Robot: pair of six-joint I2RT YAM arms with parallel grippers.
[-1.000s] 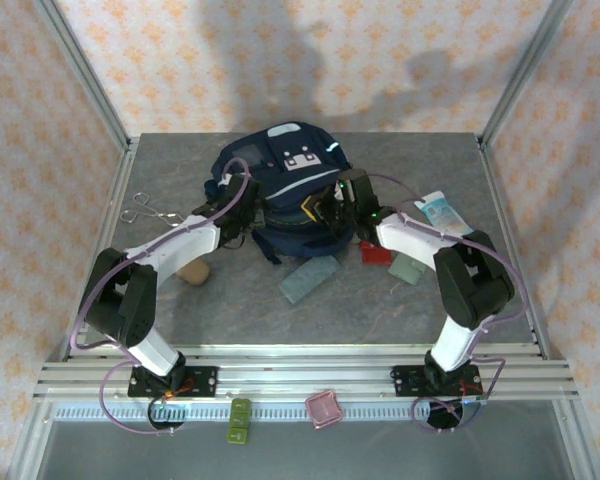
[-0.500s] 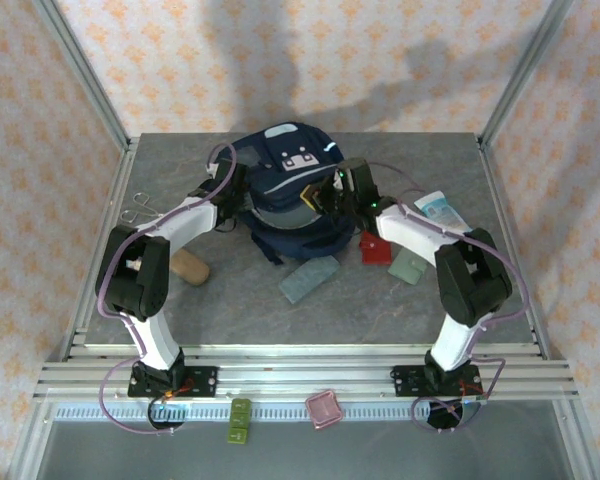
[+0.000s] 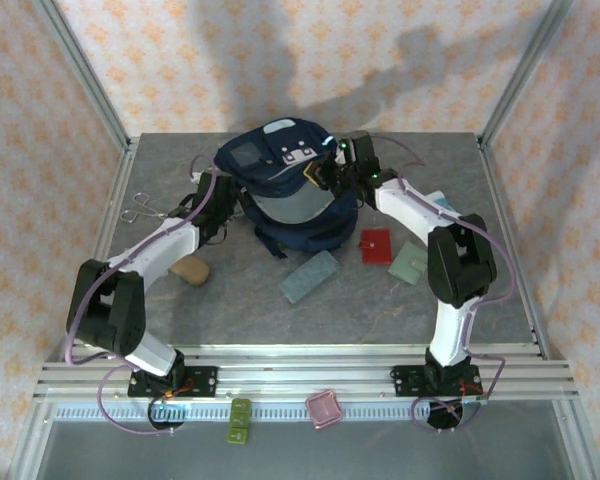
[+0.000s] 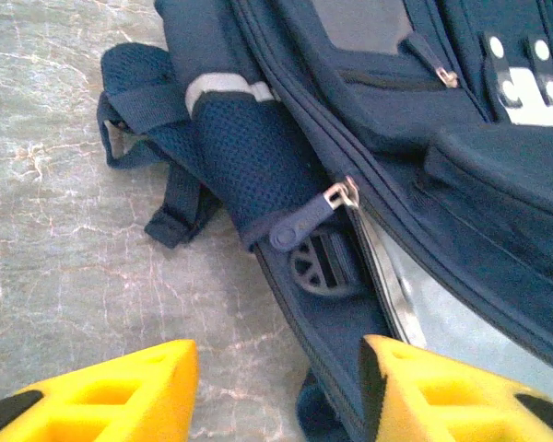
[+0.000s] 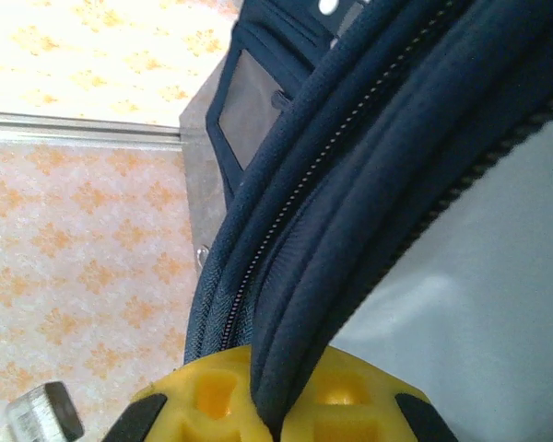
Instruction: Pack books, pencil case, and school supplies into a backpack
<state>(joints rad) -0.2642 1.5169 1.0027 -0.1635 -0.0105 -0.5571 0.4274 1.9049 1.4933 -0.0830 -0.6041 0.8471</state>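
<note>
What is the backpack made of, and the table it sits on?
The backpack looks like woven navy cloth, matte, with a netted mesh panel and stitched seams. Its zipper slider shines like metal. The table looks like grey veined stone, though it may be a printed sheet.

Bright even light, soft broad shadows on the back wall, close wrist views slightly soft
</note>
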